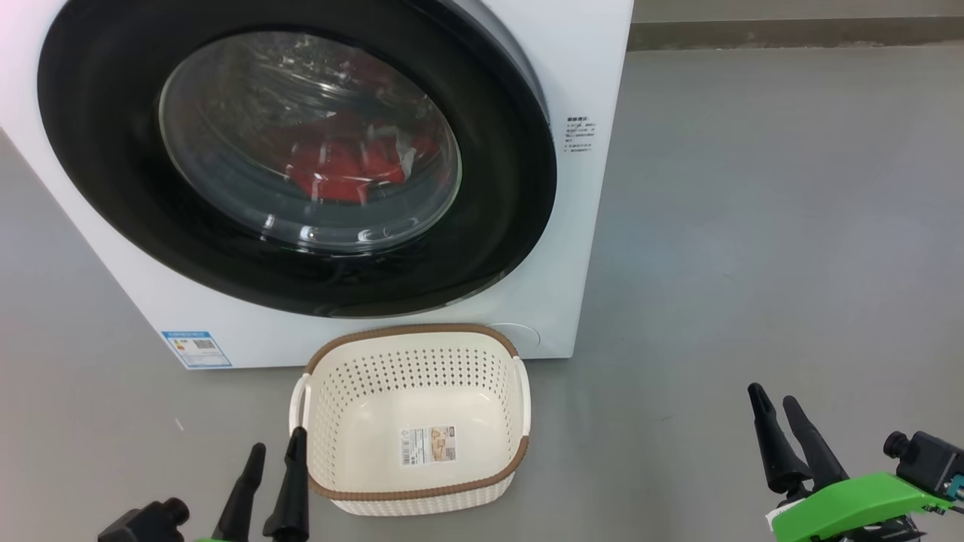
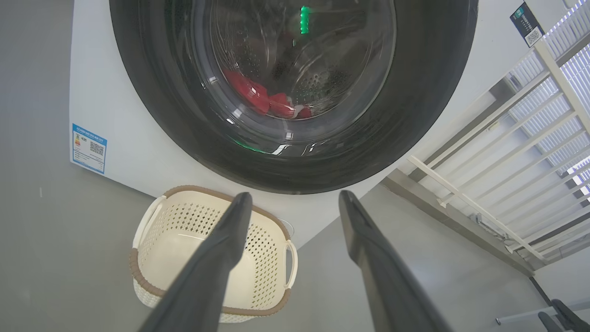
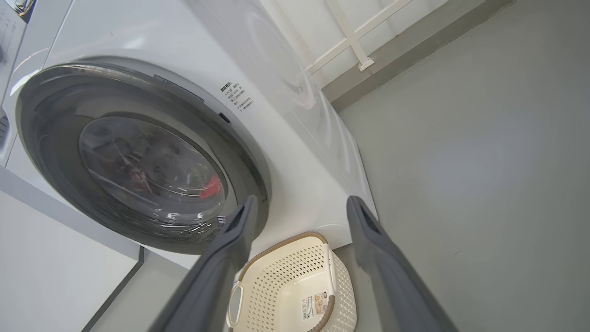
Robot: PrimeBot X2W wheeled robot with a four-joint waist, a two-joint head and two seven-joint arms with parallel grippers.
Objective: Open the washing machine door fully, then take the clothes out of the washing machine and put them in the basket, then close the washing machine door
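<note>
Floor point(image 1: 753, 226) is smooth matte grey with a few faint specks. A darker grey skirting band point(image 1: 791, 34) runs along the far wall. The left wrist view shows a white barred frame point(image 2: 507, 152) against the wall past the machine's right side, and the right wrist view shows a plain white panel point(image 3: 55, 258) on its other side. The washing machine point(image 1: 572, 226) stands directly on the floor, with a blue label point(image 1: 196, 348) low on its front left corner and small printed text point(image 1: 580, 135) right of the door. The washing machine door point(image 1: 105, 150) looks shut, its black rim flush on the front. We see the clothes point(image 1: 339, 169) through the glass, a red heap with a bit of white low in the drum. The basket point(image 1: 410, 329) sits on the floor just in front of the machine under the door's lower edge, with only a paper label point(image 1: 428, 444) on its bottom. Left gripper point(image 1: 279, 438) is beside the basket's left handle with fingers spread wide and gripping nothing. Right gripper point(image 1: 770, 394) is over bare floor well off to the basket's right, also spread wide and gripping nothing.
</note>
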